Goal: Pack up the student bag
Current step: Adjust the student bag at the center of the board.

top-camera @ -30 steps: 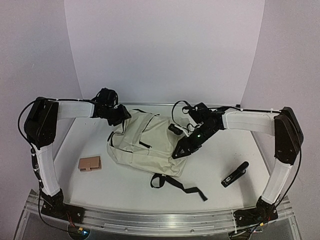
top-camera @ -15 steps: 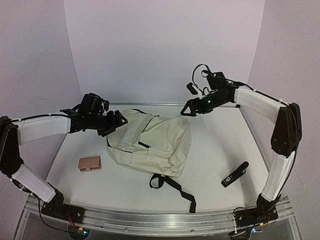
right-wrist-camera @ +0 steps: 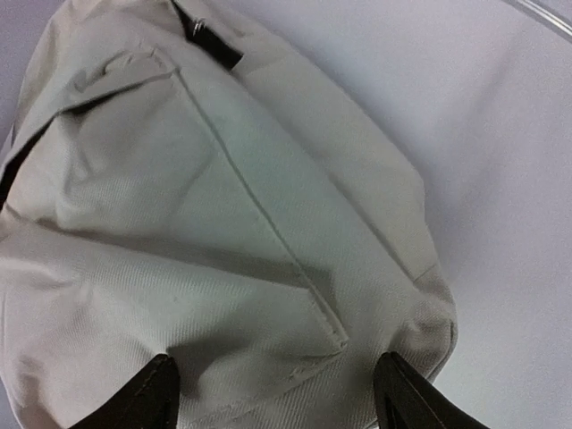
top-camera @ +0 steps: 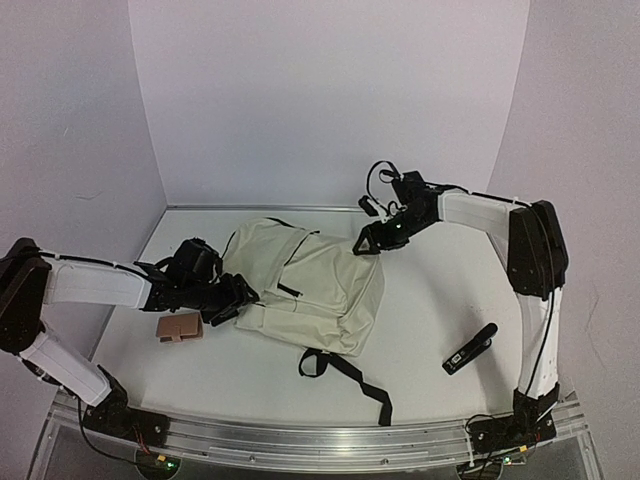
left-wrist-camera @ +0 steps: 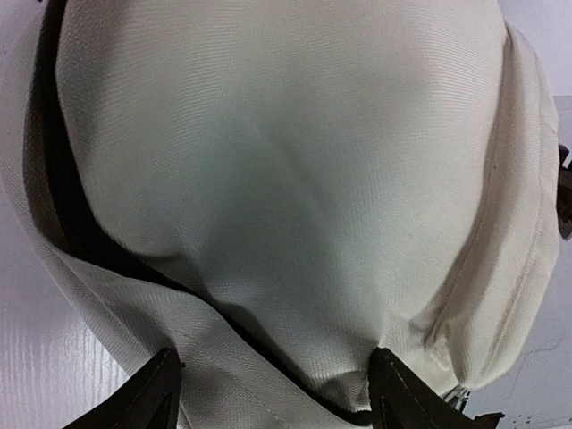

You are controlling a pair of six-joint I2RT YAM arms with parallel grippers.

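The student bag (top-camera: 315,285) is a cream backpack lying flat mid-table, with a black strap (top-camera: 352,375) trailing toward the near edge. My left gripper (top-camera: 232,300) sits at the bag's near-left edge. In the left wrist view its jaws (left-wrist-camera: 279,389) stand open, wide across cream fabric (left-wrist-camera: 286,161), and a dark zipper gap (left-wrist-camera: 71,206) runs between them. My right gripper (top-camera: 368,243) is at the bag's far-right corner. It is open too, its fingertips (right-wrist-camera: 277,389) straddling the corner of the front pocket (right-wrist-camera: 223,223). Neither jaw pair is closed on the cloth.
A small brown wallet-like item (top-camera: 180,327) lies just left of my left gripper. A black stick-shaped device (top-camera: 470,349) lies at the right, near the right arm's base. White walls close in the table at the back and on both sides.
The left arm has swung down from the bag's far-left corner to its near-left edge. The right gripper rose from the bag's right side, then came down on its far-right corner. Both now stand wide.
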